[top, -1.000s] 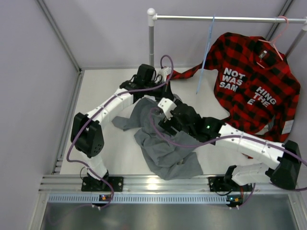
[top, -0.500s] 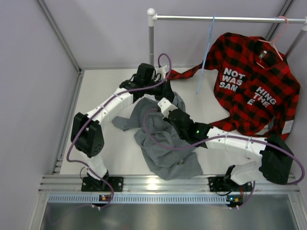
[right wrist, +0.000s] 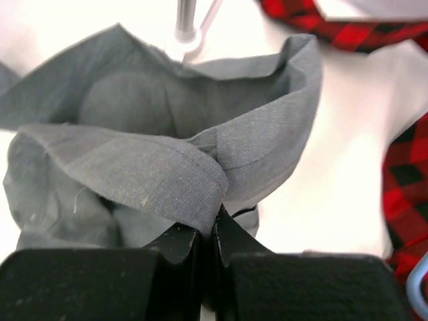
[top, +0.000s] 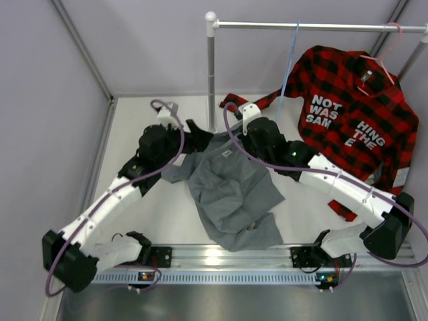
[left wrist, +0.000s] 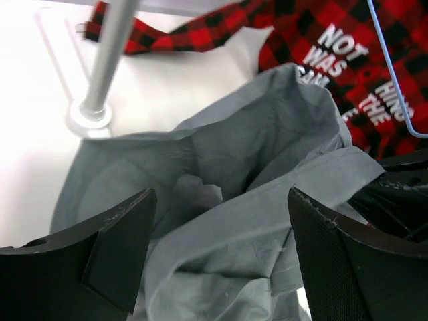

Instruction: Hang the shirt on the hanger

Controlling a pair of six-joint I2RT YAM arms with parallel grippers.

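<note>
Shirt (top: 231, 194) lies collar far, hem near; right pincer (right wrist: 212, 226) pinches its collar end, left pincer (left wrist: 221, 224) spread.

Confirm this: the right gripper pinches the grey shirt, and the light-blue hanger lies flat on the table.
One part is wrong. The right gripper does pinch the shirt, but the hanger does not lie flat: it hangs from the rail, as the top external view shows.
</note>
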